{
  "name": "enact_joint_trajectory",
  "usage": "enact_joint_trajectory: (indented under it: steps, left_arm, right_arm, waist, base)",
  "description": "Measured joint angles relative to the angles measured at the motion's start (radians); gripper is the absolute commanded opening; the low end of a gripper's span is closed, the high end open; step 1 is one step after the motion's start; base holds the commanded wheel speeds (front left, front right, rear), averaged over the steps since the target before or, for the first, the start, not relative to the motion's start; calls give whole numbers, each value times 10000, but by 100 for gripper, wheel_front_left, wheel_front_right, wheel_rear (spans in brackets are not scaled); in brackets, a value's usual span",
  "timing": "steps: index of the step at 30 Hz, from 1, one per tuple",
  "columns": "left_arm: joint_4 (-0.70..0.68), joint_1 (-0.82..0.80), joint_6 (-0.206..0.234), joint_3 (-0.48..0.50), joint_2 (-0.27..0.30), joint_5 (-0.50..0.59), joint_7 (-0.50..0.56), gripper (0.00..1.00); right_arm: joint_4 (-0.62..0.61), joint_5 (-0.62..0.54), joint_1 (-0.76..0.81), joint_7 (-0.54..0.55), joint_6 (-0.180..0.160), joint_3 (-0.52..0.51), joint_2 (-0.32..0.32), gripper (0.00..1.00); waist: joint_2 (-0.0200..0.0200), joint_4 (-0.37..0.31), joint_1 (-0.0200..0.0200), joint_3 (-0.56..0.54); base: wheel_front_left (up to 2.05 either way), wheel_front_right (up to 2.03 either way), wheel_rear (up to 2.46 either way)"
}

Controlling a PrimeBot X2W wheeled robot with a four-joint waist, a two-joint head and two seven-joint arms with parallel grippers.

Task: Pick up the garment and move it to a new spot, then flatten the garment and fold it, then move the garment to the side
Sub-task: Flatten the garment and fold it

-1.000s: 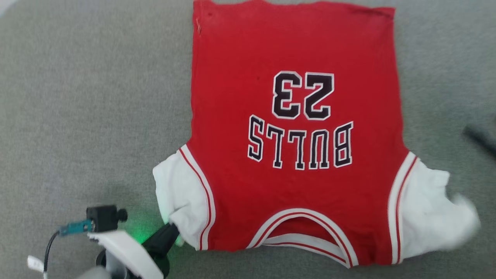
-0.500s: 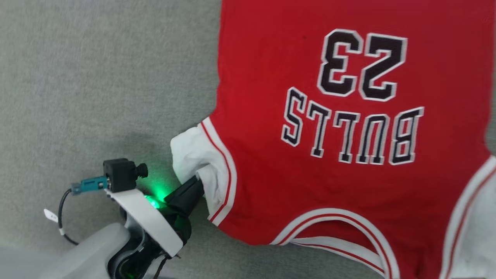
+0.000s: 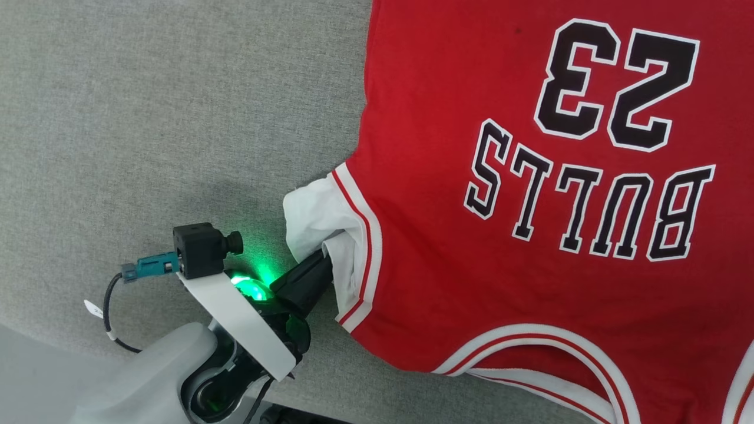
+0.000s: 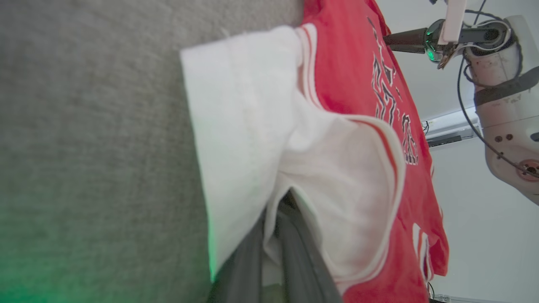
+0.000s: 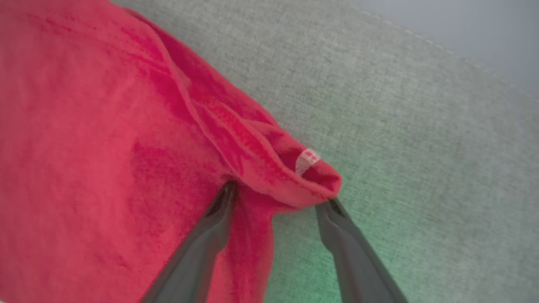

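The garment (image 3: 530, 176), a red jersey with white sleeves and dark "BULLS 23" lettering, lies flat on the grey surface, upside down in the head view. My left gripper (image 3: 326, 261) is shut on its white sleeve (image 3: 321, 218) at the garment's near left corner. In the left wrist view the fingers (image 4: 290, 248) pinch a fold of that sleeve (image 4: 248, 126). In the right wrist view my right gripper (image 5: 280, 204) is open, its fingers straddling a rolled red hem corner (image 5: 294, 176) with a small white tag. The right gripper (image 4: 389, 40) also appears past the jersey's far edge.
Grey felt-like tabletop (image 3: 147, 118) spreads to the left of the garment. Its near edge (image 3: 35, 333) runs across the lower left, with pale floor beyond. In the right wrist view the table edge (image 5: 421, 40) passes at the upper right.
The head camera has swung, so the jersey now sits larger and further right in view. My left gripper keeps its hold on the white sleeve.
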Motion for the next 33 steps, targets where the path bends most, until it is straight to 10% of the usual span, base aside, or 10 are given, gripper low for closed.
enact_joint_trajectory:
  steps: [1, 17, 33]
  left_arm:
    - [10, -22, 0, -21, -10, 0, -13, 0]
    - [662, 403, 36, 54, -29, -320, -109, 0]
    - [863, 2223, 196, 802, 732, -662, -105, 0]
  right_arm:
    - [17, 81, -10, -54, 0, 71, -31, 0]
    - [-1187, 2069, 1597, -1275, 13, 1358, -1402, 0]
    - [-5902, 5039, 9802, -1590, 13, 412, -4520, 0]
  waist:
    - [0, -3, 0, 1]
    - [-3, -367, 0, -1472]
    - [-3, -1410, 1, -3930]
  base:
    - [0, 0, 0]
    - [0, 0, 0]
    - [0, 0, 0]
